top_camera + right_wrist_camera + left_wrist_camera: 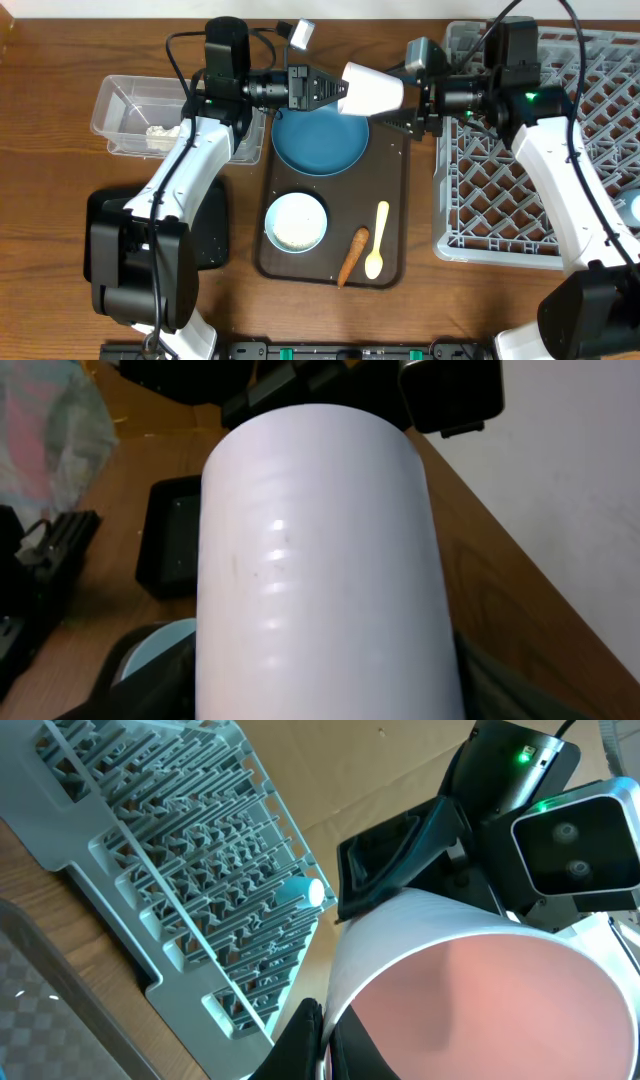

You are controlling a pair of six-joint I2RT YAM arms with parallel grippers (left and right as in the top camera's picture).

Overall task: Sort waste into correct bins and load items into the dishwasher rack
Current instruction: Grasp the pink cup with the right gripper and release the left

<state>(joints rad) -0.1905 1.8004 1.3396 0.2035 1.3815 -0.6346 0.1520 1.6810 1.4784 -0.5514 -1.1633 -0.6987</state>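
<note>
Overhead, nearest the robot's bases, the brown tray (395, 170) carries the white bowl (296, 222), the carrot (353, 257) and the spoon (377, 240), lying apart from one another. Just beyond them on the same tray sits the blue plate (320, 140).

Above the plate's far edge, the pink cup (372, 88), white outside and pink inside, hangs on its side in the air between the two arms. The left gripper (338, 90) is pressed together on the cup's rim, one finger (300, 1035) against the wall at the mouth. The right gripper (412, 100) is at the cup's base end; its wrist view is filled by the white wall, with dark finger shapes low on either side. Whether they press on the cup I cannot tell.

Farther left, the clear tub (125, 105) holds the crumpled tissue (163, 133). On the right, the grey rack (520, 200) has a light-blue cup (300, 892) among its pegs.

This looks like a hand-over of the cup from left arm to right, on its way to the rack. The next move probably calls for a firm right-hand grip on the body before the left lets go of the rim.
</note>
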